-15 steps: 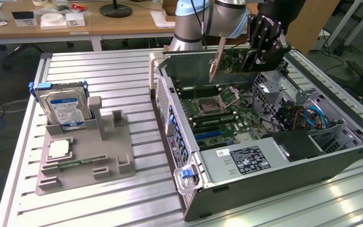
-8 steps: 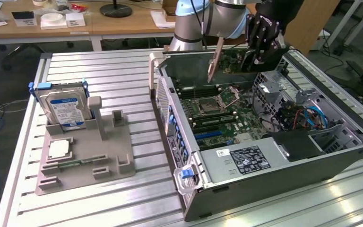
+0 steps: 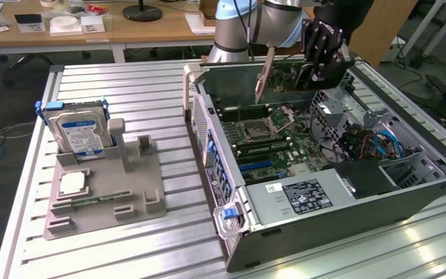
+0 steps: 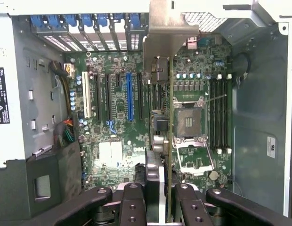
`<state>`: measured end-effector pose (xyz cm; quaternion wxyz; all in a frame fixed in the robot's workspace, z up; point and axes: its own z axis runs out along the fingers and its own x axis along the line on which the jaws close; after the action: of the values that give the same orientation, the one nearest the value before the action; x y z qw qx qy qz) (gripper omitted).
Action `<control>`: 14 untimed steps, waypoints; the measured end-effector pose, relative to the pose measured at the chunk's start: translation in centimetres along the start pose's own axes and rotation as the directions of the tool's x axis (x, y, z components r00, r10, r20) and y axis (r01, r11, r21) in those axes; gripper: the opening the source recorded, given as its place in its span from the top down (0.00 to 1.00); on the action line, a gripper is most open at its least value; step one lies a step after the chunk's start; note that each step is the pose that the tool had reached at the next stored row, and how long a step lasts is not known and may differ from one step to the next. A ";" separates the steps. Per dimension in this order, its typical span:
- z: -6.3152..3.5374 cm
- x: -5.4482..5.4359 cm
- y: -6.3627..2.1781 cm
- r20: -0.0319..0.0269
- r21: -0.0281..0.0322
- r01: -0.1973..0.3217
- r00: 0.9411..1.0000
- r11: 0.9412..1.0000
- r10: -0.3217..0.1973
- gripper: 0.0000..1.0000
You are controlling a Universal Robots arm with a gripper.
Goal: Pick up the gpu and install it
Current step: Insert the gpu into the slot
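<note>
Where your tool (image 4: 158,195) hangs: over the open computer case (image 3: 324,232), near its middle.
Tool state: pinching the gpu (image 4: 170,132), one finger on each face.
Gpu: upright, edge-on above the case's motherboard (image 4: 117,117), not in a slot.
Hard drive (image 3: 79,133): on the grey holder (image 3: 130,192) beside the case, on your worktop (image 3: 130,87).

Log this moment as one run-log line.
gripper: shut on gpu | gpu: held edge-down over motherboard | computer case: open | install: not yet seated
</note>
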<state>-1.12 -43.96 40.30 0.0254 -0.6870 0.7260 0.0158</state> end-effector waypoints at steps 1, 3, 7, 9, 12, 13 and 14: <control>0.14 0.0 0.00 0.000 0.000 0.003 1.000 1.000 -0.003 0.72; 0.51 0.0 0.00 0.000 -0.001 0.012 1.000 1.000 -0.012 0.72; 1.23 0.1 0.01 0.001 -0.003 0.044 0.999 0.999 -0.044 0.72; 1.59 0.1 0.02 0.002 -0.004 0.061 0.998 0.998 -0.061 0.72; 2.14 0.1 0.02 0.002 -0.004 0.071 0.997 0.997 -0.071 0.72; 2.32 0.1 0.02 0.002 -0.004 0.071 0.997 0.997 -0.071 0.72; 2.49 0.2 0.02 0.002 -0.004 0.071 0.997 0.997 -0.071 0.72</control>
<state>-1.11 -43.97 37.81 0.0250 -0.7124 0.7011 0.0169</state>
